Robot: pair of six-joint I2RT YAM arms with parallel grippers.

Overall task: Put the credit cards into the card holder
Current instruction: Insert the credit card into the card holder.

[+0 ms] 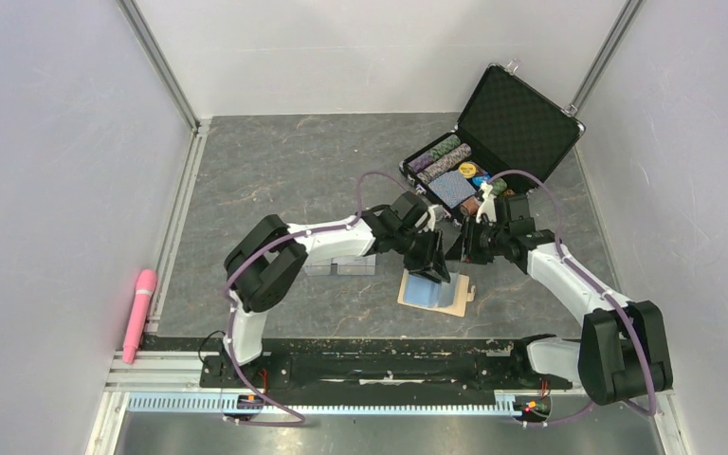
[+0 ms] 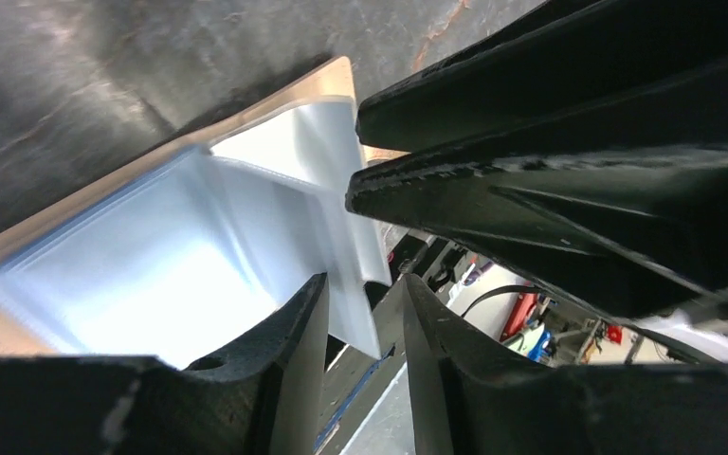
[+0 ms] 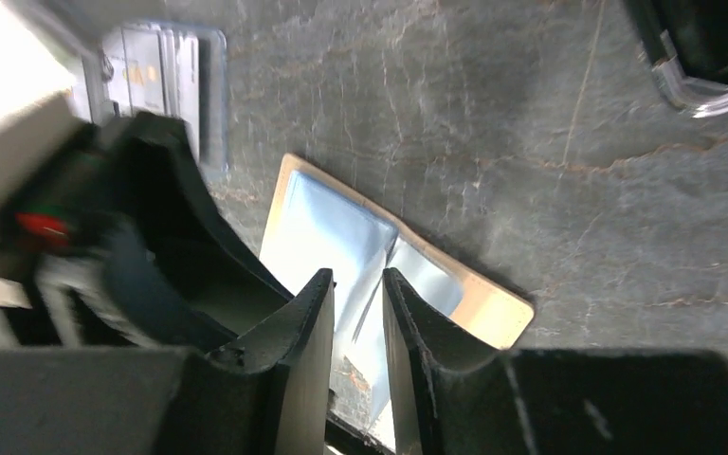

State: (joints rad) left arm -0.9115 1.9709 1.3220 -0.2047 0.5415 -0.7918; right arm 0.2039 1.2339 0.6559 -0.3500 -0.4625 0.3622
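The card holder (image 1: pixel 455 296) lies open on the table, tan with light blue lining; it also shows in the left wrist view (image 2: pixel 152 275) and the right wrist view (image 3: pixel 493 313). My left gripper (image 1: pixel 439 270) is right over it, its jaws a little apart (image 2: pixel 365 284) astride a raised blue pocket flap (image 2: pixel 355 275) that rests against one finger. My right gripper (image 1: pixel 463 248) hangs just behind, jaws slightly open about the holder's raised pocket flap. Credit cards (image 1: pixel 341 267) lie left of the holder, also in the right wrist view (image 3: pixel 166 71).
The open black poker-chip case (image 1: pixel 517 118) with chips and a blue deck stands behind the grippers, its corner in the right wrist view (image 3: pixel 692 66). A pink object (image 1: pixel 139 313) lies at the left edge. White walls enclose the table.
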